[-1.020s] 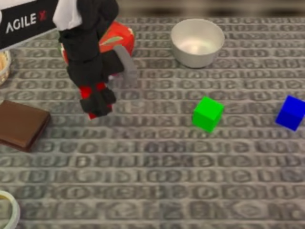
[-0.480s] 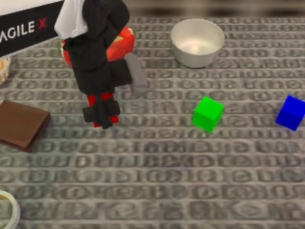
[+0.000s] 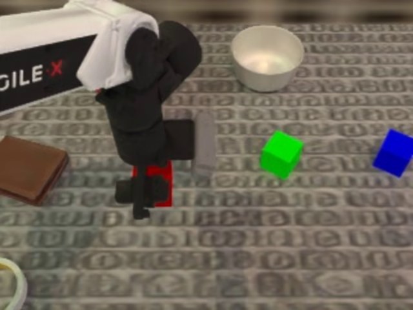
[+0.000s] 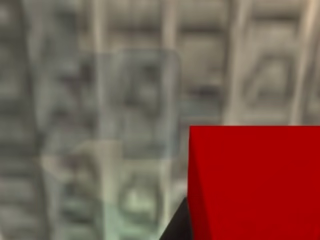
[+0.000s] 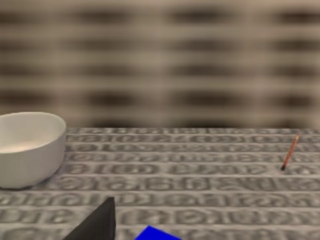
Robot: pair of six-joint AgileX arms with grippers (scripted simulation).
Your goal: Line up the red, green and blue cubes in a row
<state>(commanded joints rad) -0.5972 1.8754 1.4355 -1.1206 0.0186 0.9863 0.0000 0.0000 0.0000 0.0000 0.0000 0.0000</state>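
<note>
since the earlier frames the left hand (image 3: pixel 143 194) had travelled away from the white bowl (image 3: pixel 267 57) and toward the near edge of the worktop (image 3: pixel 258 258), drawing closer to the green cube (image 3: pixel 281 154). the red cube (image 3: pixel 153 184) had moved with it. the red patterned pot that showed behind the arm earlier was covered by the arm at this moment. the green cube and the blue cube (image 3: pixel 393 152) had not shifted.

the left hand's fingers (image 3: pixel 138 192) were pressed against the red cube, pinching it between them. in the left wrist view the red cube (image 4: pixel 255 182) filled one corner, with a dark finger edge (image 4: pixel 176 227) touching its side and the patterned worktop (image 4: pixel 125 100) behind it. whether the cube touched the worktop could not be told.

relative to the green cube: the red cube lay well apart toward the top view's left and slightly nearer the near edge; the blue cube lay well apart toward the right, at about the same depth; the white bowl stood beyond it toward the far edge. a brown block (image 3: pixel 29 169) lay far to the left of the green cube.

the right hand did not appear in the top view. the right wrist view showed only one dark finger tip (image 5: pixel 97 222), a corner of the blue cube (image 5: pixel 157 234), the white bowl (image 5: pixel 30 147) and a thin stick (image 5: pixel 290 151); its spread could not be told.
</note>
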